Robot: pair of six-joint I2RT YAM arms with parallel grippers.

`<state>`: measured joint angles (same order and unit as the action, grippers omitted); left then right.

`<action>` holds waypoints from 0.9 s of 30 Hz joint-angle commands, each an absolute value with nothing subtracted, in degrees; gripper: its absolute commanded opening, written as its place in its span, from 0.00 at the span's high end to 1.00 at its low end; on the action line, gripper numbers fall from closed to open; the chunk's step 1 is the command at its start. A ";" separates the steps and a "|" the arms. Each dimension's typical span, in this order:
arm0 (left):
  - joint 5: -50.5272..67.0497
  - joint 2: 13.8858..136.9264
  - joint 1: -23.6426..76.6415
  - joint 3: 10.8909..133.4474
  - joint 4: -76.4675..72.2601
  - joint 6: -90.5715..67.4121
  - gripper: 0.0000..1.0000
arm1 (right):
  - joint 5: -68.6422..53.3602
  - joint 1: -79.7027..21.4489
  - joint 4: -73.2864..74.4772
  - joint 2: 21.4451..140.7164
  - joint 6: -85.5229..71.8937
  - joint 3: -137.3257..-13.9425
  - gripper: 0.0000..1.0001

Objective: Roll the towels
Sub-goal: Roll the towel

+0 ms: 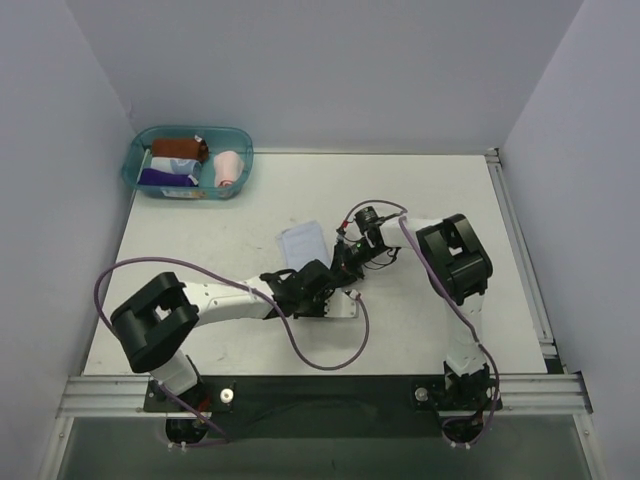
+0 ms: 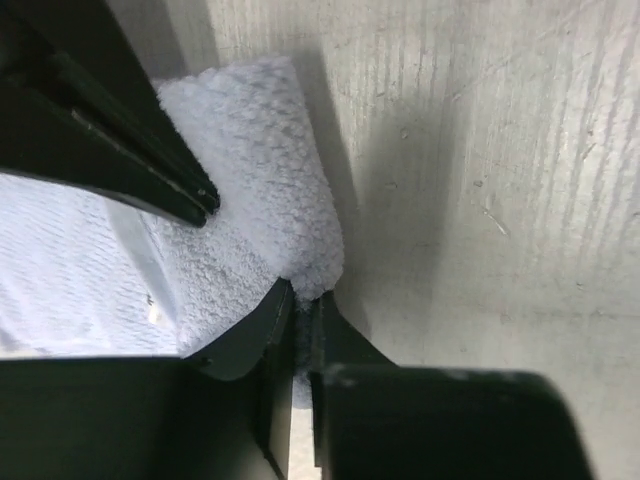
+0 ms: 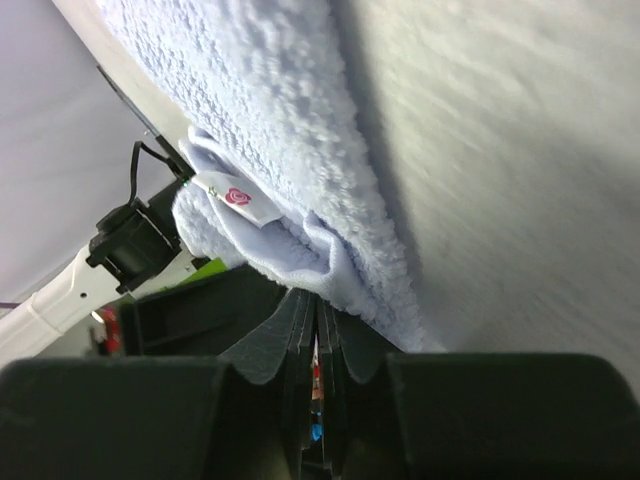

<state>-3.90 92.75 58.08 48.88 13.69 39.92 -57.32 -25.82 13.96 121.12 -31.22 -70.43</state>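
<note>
The light blue towel (image 1: 302, 241) lies on the table's middle, its near edge rolled up into a thick fold (image 2: 262, 170). My left gripper (image 1: 322, 282) is shut on the end of that fold (image 2: 300, 297). My right gripper (image 1: 345, 258) is shut on the same towel's edge (image 3: 318, 298), next to its small white tag (image 3: 234, 196). The towel shows in the right wrist view (image 3: 270, 100) as a fluffy strip. The pale pink towel (image 1: 228, 168) sits rolled in the teal tub.
The teal tub (image 1: 135, 160) stands at the table's far left corner with a brown roll (image 1: 180, 148) and a purple roll (image 1: 162, 178) inside. The right arm's black fingers (image 2: 100, 130) cross the left wrist view close above the fold.
</note>
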 commanded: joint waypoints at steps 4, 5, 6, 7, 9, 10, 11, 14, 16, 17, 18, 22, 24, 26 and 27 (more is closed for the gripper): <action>20.02 95.18 47.91 54.22 30.49 37.79 1.00 | -50.01 -21.10 19.51 114.71 -28.83 -66.89 0.88; 23.52 96.06 46.25 54.75 32.59 38.14 1.00 | -50.10 -19.09 19.42 113.91 -28.31 -66.62 0.86; 25.38 96.59 45.62 55.80 33.83 39.19 1.00 | -50.18 -18.12 19.42 113.04 -27.17 -66.27 0.83; 26.97 97.20 45.18 56.59 34.88 39.72 1.00 | -50.36 -16.97 19.42 111.11 -26.64 -65.49 0.78; 31.63 99.75 43.60 58.87 38.49 41.12 1.00 | -50.71 -13.82 19.51 108.73 -24.79 -64.60 0.75; 33.12 100.80 42.90 59.84 39.71 41.74 1.00 | -50.80 -12.84 19.51 105.94 -22.78 -63.29 0.74; 36.01 103.16 42.28 60.90 42.42 42.36 1.00 | -50.89 -11.88 19.60 104.52 -21.55 -62.59 0.74; 40.77 108.78 39.38 66.17 48.06 43.94 1.00 | -48.88 -8.62 20.30 97.40 -14.17 -59.34 0.71; 43.14 111.78 36.83 70.72 51.75 46.22 1.00 | -46.86 -7.48 21.18 91.53 -9.95 -58.01 0.67; 44.72 114.84 35.87 72.06 54.81 47.01 1.00 | -46.41 -7.38 21.36 89.41 -5.58 -57.14 0.65; 45.26 116.35 35.08 73.46 56.41 47.89 1.00 | -45.62 -7.38 21.62 87.38 -3.45 -56.00 0.61; 49.47 124.35 30.51 81.28 67.20 53.43 1.00 | -44.47 -9.83 25.04 78.33 8.58 -54.67 0.50; 50.09 128.05 29.62 84.80 69.08 54.75 1.00 | -43.34 -13.08 29.24 75.43 17.63 -54.93 0.48; 49.92 130.94 29.62 87.18 72.06 55.11 1.00 | -37.57 -19.90 30.14 73.22 21.34 -53.97 0.51; 49.92 131.83 29.62 89.01 73.03 55.46 1.00 | -36.14 -21.86 30.15 72.08 23.71 -53.36 0.53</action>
